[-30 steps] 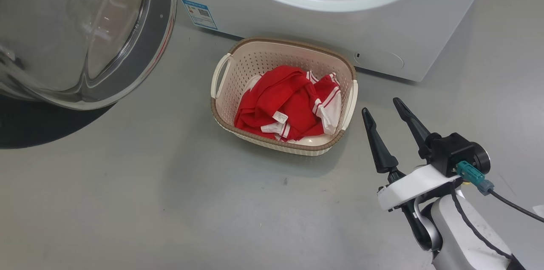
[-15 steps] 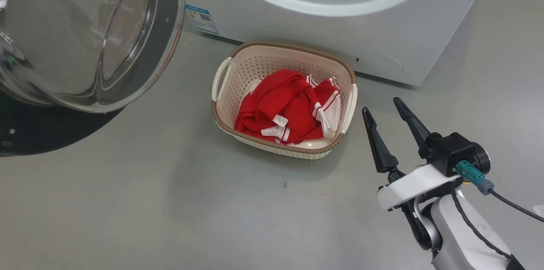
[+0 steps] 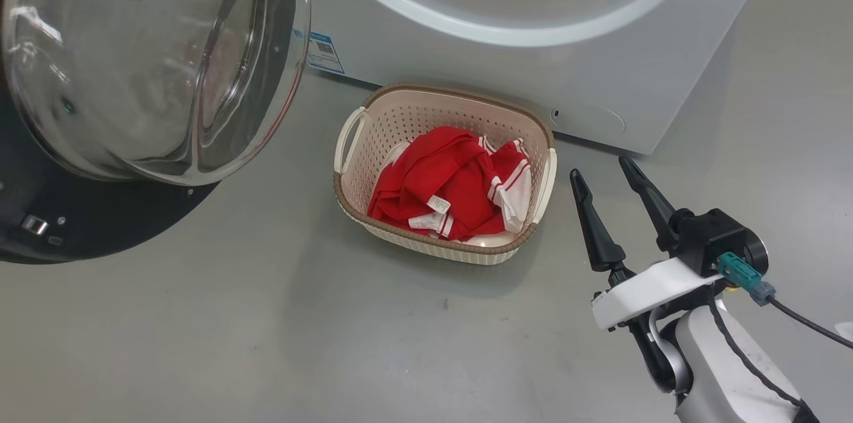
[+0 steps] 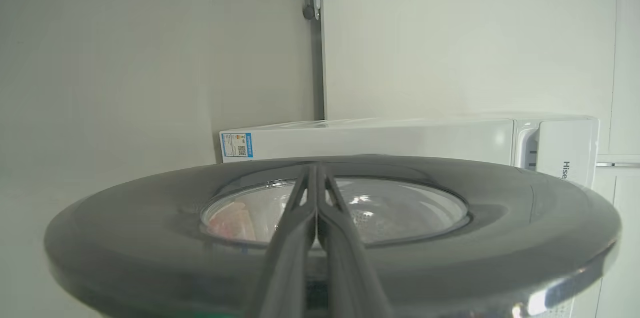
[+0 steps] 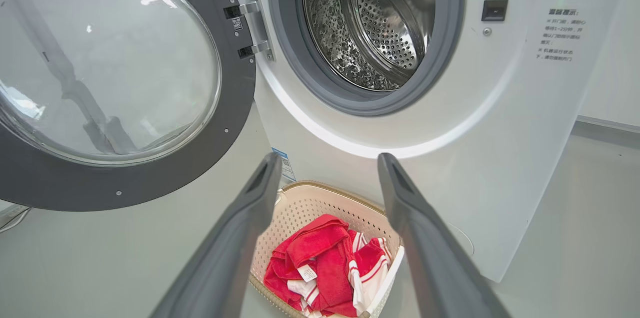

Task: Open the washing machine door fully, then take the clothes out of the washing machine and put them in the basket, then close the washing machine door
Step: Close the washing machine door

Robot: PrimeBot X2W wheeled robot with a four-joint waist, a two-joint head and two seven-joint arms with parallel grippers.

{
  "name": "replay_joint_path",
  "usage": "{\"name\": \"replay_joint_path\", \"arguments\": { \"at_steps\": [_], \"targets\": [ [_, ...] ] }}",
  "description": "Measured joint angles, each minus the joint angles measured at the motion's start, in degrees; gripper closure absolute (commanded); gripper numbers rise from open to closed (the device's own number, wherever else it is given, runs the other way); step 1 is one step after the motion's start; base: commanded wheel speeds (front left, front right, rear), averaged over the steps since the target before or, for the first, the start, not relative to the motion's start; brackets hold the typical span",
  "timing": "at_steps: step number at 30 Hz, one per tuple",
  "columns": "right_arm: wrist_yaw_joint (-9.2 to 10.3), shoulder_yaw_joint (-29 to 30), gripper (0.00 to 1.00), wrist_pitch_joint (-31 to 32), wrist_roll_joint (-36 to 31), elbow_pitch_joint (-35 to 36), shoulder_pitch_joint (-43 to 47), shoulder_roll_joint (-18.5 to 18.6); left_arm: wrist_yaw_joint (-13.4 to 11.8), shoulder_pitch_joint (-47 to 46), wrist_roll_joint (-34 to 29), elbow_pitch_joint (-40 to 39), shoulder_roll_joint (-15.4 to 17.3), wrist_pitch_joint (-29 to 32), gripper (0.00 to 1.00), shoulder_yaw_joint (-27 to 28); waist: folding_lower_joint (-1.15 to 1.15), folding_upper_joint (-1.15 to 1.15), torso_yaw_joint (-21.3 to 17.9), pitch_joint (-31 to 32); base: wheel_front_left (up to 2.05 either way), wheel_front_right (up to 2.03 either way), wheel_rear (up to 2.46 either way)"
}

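A: State of the left gripper (image 4: 315,174)?

B: Pinched shut, fingers together, holding nothing. Laid across the outer face of the washing machine door (image 4: 500,218), over the black rim (image 4: 125,228), with tips reaching the glass bowl (image 4: 400,208) just ahead. Touching or a hair off: hard to tell.

A: And the right gripper (image 3: 601,168)?

B: Spread wide, empty, hanging above the floor (image 3: 266,330). Just to its left, the basket (image 3: 436,95), with the clothes (image 3: 446,183) heaped inside, red with white trim. Beyond its fingertips, the washing machine (image 3: 466,56), with the drum (image 5: 370,27) looking bare.

A: Only the closing left, then?

B: Seems so. Door swung wide open, far off to the left of the right gripper, hung on a hinge (image 5: 250,30) at the machine side.

A: Handling?

B: Rigid and fairly heavy by the look, turning on the hinge alone. No lifting, then, only a steady push along the arc. Glossy rim, likely slippery under hard fingers. Curved glass worse, and best spared any knock. Better to press flat on the rim, out at the edge farthest from the hinge, for leverage. Worth easing off near the gasket (image 5: 287,42), then one firm push to click it home.
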State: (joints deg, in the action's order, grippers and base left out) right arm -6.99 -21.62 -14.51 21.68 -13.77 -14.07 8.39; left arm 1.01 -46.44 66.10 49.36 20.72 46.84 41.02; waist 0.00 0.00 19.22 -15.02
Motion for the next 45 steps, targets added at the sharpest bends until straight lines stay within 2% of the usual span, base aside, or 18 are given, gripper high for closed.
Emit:
{"name": "replay_joint_path", "arguments": {
  "at_steps": [4,14,22,30,45],
  "targets": [
    [0.00,0.0,0.00,0.0,0.0,0.0,0.0,-0.2,2.2,1.1,1.4,-0.1,-1.1,3.3,1.00,-0.3,0.00,0.00,0.1,0.4,0.00,0.00,0.00],
    [0.00,-0.1,0.00,0.0,0.0,-0.4,0.9,-0.8,4.8,4.6,4.5,-1.2,-4.1,10.7,1.00,-1.4,0.00,0.00,0.2,2.0,0.00,0.00,0.00],
    [0.00,-0.1,0.00,0.0,0.6,-0.4,1.5,-1.3,5.3,5.4,10.3,-3.7,-6.8,17.1,1.00,0.0,0.00,0.00,0.1,3.2,0.00,0.00,0.00],
    [0.00,-0.1,0.00,0.0,1.0,-0.1,1.7,-1.6,5.4,7.4,11.5,-6.1,-8.2,21.0,1.00,-0.2,0.00,0.00,-0.2,3.7,0.00,0.00,0.00],
    [0.00,0.1,0.00,0.0,1.0,-0.1,2.3,-2.0,5.9,11.0,14.6,-12.5,-13.4,28.5,1.00,-2.1,0.00,0.00,-1.4,4.2,0.00,0.00,0.00]
  ]
}}
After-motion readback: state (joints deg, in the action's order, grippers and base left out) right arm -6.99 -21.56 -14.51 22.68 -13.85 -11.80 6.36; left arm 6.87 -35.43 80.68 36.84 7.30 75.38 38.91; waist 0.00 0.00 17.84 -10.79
